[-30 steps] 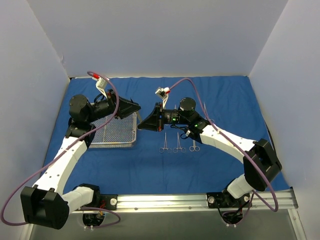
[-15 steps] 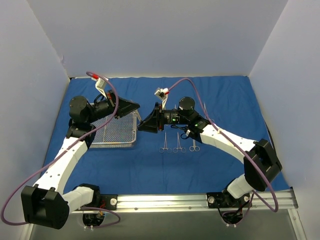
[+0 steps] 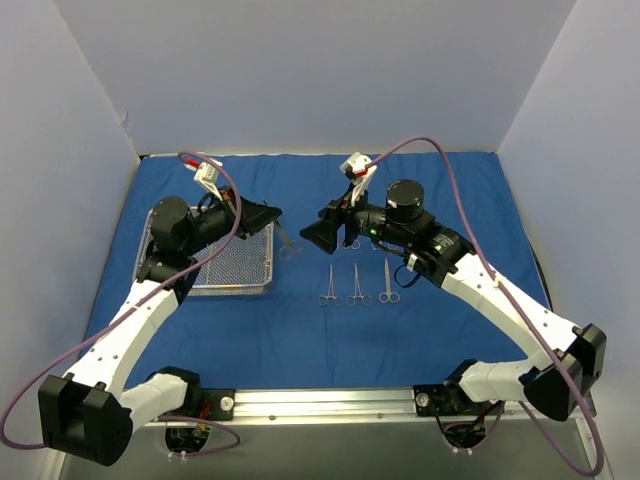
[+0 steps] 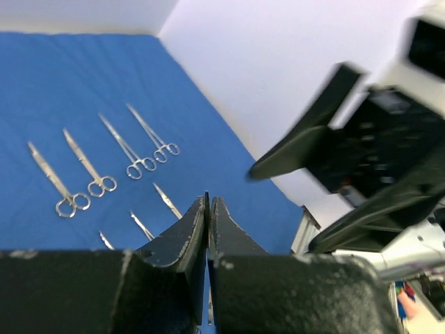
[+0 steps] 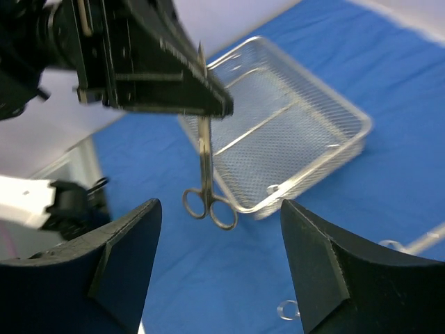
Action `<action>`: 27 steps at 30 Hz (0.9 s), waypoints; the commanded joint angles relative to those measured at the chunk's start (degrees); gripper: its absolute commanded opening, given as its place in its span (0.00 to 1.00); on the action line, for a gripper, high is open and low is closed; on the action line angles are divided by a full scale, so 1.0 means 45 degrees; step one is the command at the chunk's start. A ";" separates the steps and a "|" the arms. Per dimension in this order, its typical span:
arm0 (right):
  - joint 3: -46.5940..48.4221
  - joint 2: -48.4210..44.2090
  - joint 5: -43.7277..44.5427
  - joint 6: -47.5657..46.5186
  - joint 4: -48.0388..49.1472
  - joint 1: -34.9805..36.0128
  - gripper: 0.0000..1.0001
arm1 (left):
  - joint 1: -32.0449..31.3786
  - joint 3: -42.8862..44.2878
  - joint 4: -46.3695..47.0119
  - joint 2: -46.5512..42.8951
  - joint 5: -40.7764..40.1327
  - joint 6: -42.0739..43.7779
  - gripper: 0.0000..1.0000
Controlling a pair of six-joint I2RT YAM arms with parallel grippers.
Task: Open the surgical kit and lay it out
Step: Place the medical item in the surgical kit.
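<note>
Scissors (image 5: 204,156) stayed in left hand: left gripper (image 4: 208,207) pinched shut on them, right gripper (image 3: 318,237) let go, jaws wide. Left could now lay them on blue cloth (image 3: 450,200).

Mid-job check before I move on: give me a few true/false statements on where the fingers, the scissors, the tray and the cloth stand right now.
1. The left fingers are shut on the scissors, which hang rings down. True.
2. The right fingers grip an instrument. False: they stand open and empty.
3. The wire-mesh tray sits to the right of the row of laid-out instruments. False: it sits to their left.
4. The laid-out instruments lie on the blue cloth with their rings at the near end. True.
5. The blue cloth is wrapped over the tray. False: it lies spread out beneath the tray.
</note>
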 commanded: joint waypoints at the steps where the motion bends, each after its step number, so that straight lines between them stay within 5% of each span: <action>1: 0.0603 -0.0463 0.2718 -0.1309 -0.1416 0.0428 0.65 | -0.0547 0.0734 -0.1391 -0.0081 -0.2035 0.0547 0.02; 11: 0.1287 0.0415 0.5203 -0.2189 -0.2159 0.1932 0.60 | -0.1935 0.1360 -0.1999 0.0759 -0.3697 0.0216 0.02; 27: 0.1501 0.1509 0.5498 -0.2287 -0.1925 0.2442 0.50 | -0.2423 0.1712 -0.2116 0.1150 -0.3776 0.0196 0.02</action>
